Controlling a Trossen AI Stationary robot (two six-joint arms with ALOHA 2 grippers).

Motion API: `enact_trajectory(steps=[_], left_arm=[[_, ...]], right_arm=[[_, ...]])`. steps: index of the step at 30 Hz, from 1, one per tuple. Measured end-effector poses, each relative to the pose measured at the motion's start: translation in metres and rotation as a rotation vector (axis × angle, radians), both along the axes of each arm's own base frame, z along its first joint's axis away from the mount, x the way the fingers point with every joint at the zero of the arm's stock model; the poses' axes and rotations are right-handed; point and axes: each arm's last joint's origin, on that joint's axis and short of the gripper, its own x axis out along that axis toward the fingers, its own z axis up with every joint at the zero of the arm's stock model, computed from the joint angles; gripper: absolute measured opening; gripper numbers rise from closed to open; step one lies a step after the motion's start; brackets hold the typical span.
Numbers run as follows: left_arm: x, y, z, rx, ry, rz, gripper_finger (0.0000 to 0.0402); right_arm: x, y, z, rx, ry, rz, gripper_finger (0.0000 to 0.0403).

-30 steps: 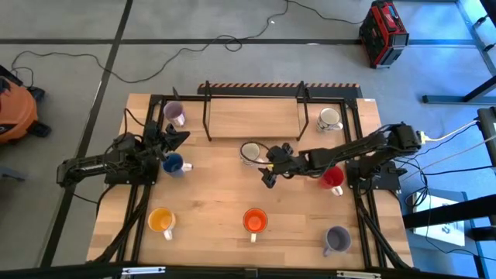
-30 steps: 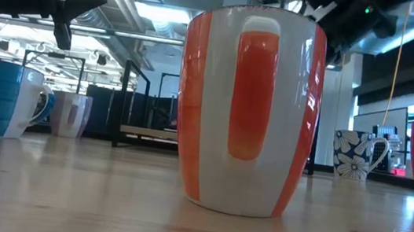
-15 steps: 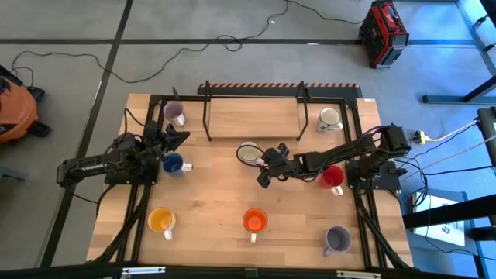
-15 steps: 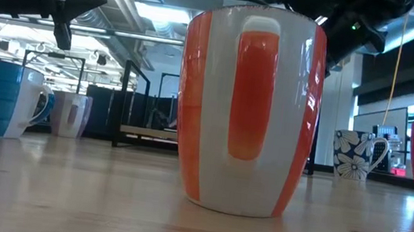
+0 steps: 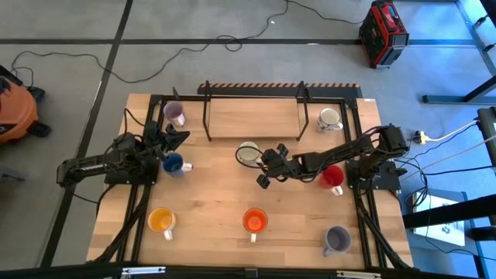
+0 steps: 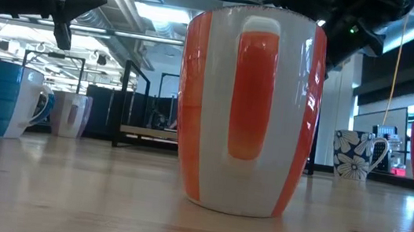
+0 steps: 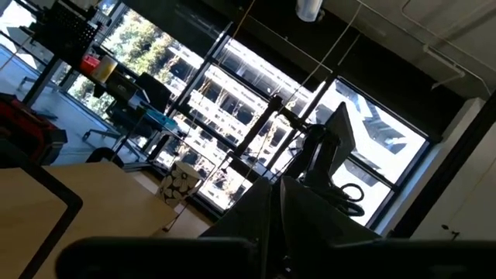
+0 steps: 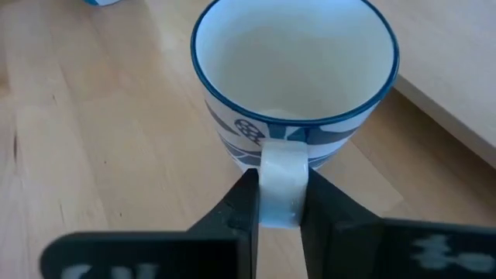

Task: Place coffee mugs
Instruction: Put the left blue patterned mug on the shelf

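White mug's (image 8: 294,93) handle sits pinched between right gripper (image 8: 279,203) jaws.

Even, bright overhead light falls on the table (image 5: 225,209), with only soft, short shadows. Down low, the orange mug (image 6: 248,109) looms sharp while the room behind blurs, ceiling lights glaring. Daylight floods the windows (image 7: 225,132) behind dark silhouettes. The white mug (image 8: 294,74) looks crisp, softly lit.
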Motion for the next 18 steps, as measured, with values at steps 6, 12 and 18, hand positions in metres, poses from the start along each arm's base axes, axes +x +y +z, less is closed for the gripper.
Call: enact_trajectory(steps=[6, 12, 18], left_arm=[[0.0, 0.0, 0.0, 0.0, 0.0, 0.0, 0.0029], [0.0, 0.0, 0.0, 0.001, 0.0, -0.003, 0.0029], [0.0, 0.0, 0.0, 0.0, 0.0, -0.003, 0.0029]], right_arm=[[0.001, -0.001, 0.023, -0.036, 0.019, -0.054, 0.0041], [0.009, -0.003, 0.057, -0.096, 0.047, -0.139, 0.0041], [0.009, -0.008, 0.078, -0.119, 0.026, -0.337, 0.0041]])
